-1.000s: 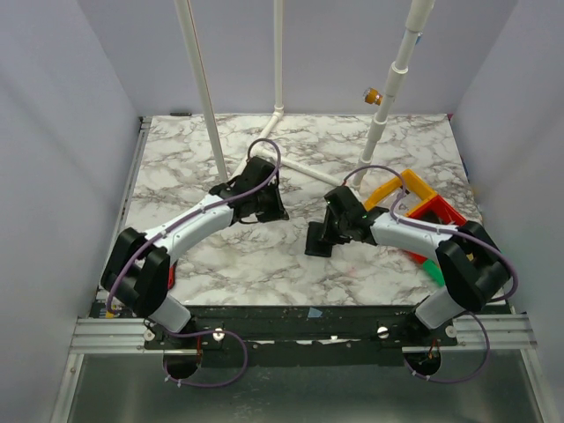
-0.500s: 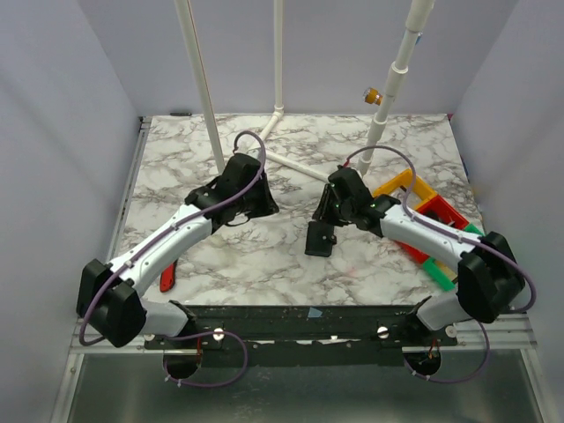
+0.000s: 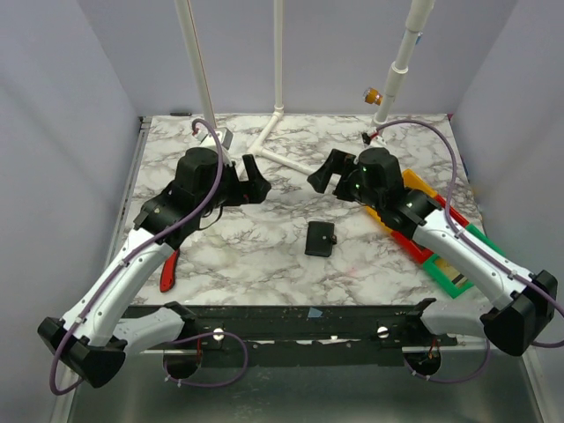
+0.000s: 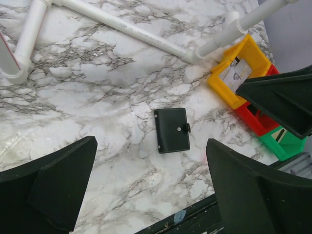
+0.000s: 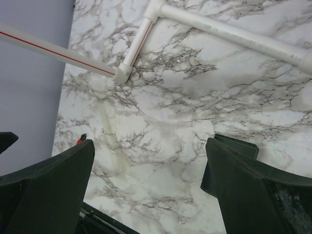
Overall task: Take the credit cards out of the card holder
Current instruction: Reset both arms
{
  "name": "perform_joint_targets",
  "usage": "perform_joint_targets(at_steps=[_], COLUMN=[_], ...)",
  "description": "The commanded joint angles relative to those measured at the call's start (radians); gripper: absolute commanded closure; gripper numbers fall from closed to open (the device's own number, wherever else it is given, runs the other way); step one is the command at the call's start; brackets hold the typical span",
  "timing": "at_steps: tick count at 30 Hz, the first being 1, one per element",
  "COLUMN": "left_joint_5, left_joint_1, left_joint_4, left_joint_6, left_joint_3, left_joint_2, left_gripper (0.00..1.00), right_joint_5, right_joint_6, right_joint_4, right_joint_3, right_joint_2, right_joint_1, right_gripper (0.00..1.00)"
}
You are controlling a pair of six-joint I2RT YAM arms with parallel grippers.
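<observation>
Black card holder (image 3: 321, 239) lies shut at the marble table's (image 3: 264, 256) centre, with the left gripper (image 3: 249, 183) and right gripper (image 3: 328, 181) hovering just beyond it, both spread wide and empty. Left wrist view: it rests flat between the fingers (image 4: 63, 185), tab to the right, well apart from the yellow bin (image 4: 219, 85). Right wrist view: it shows partly hidden behind the right-hand finger (image 5: 263, 195).

Left arm (image 3: 132, 273) stretched forward from base, elbow out left, wrist raised. Left gripper (image 3: 254, 180) pointing right toward centre, jaws spread wide, gripping nothing. Right arm (image 3: 458, 256) extended forward-left from base, wrist high. Right gripper (image 3: 326, 173) pointing left toward centre, jaws spread wide, gripping nothing. Grippers facing each other, well apart. Wrist views: fingers (image 4: 58, 185) at frame edges
</observation>
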Motion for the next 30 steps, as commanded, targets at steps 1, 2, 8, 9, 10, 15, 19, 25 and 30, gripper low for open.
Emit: perform_joint_targets(at_steps=[1,2,8,9,10,15,19,25,30], left_joint_5=[-0.055,-0.059,-0.073,-0.076,-0.079,-0.083,-0.09,-0.091,-0.085], left_joint_1=[0.013,0.014,0.015,0.017,0.016,0.018,0.019,0.021,0.021], left_joint_4=[-0.056,-0.06,-0.049,-0.044,-0.043,-0.041,-0.038,-0.031,-0.024], left_joint_6=[0.037,0.037,0.036,0.035,0.032,0.027,0.024,0.027,0.028], left_joint_3=[0.013,0.012,-0.032,-0.04,-0.044,-0.05,-0.052,-0.054,-0.059], left_joint_2=[-0.049,-0.055,-0.096,-0.104,-0.108,-0.108,-0.106,-0.113,-0.115], left_gripper=[0.02,0.02,0.01,0.01,0.01,0.01,0.01,0.01,0.01], right_joint_5=[0.035,0.04,0.055,0.057,0.06,0.06,0.058,0.06,0.058], right_joint_6=[-0.032,-0.031,-0.026,-0.027,-0.028,-0.031,-0.031,-0.031,-0.03], right_joint_4=[0.001,0.012,0.056,0.058,0.058,0.062,0.067,0.068,0.068], right_joint_3=[0.008,-0.002,-0.045,-0.046,-0.044,-0.044,-0.046,-0.047,-0.044], right_joint_2=[-0.043,-0.053,-0.106,-0.107,-0.108,-0.107,-0.107,-0.112,-0.112], right_joint_1=[-0.004,-0.003,-0.003,-0.003,-0.003,-0.003,-0.003,-0.003,-0.004], right_gripper=[0.0,0.0,0.0,0.0,0.0,0.0,0.0,0.0,0.0])
